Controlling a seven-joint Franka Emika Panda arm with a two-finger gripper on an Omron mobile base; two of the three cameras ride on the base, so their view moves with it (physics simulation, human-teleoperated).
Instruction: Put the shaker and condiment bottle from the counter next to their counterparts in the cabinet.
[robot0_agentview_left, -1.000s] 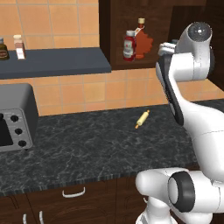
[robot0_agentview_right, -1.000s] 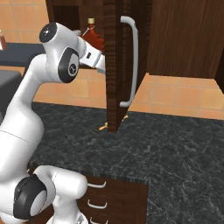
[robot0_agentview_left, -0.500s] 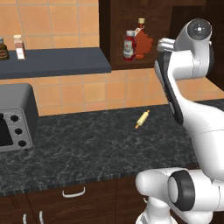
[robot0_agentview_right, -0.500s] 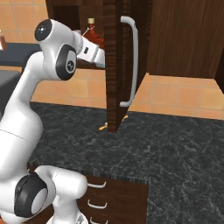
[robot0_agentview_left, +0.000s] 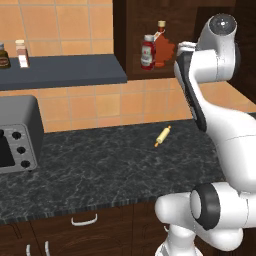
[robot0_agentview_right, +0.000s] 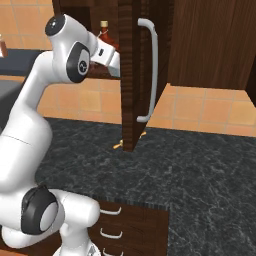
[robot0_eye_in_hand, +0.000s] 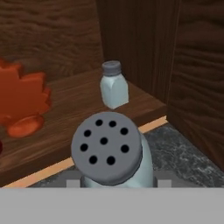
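Shaker (robot0_eye_in_hand: 111, 157), pale translucent with a round grey perforated cap, sits clamped in the gripper just outside the wooden cabinet (robot0_agentview_left: 131, 40) shelf edge. Since a second ago the arm has edged slightly toward the cabinet. Inside stand a matching shaker (robot0_eye_in_hand: 113, 85), a maple-leaf bottle (robot0_eye_in_hand: 22, 103) and the red condiment bottle (robot0_agentview_left: 148, 52). A rolling pin (robot0_agentview_left: 162, 136) lies on the speckled tabletop (robot0_agentview_left: 100, 170).
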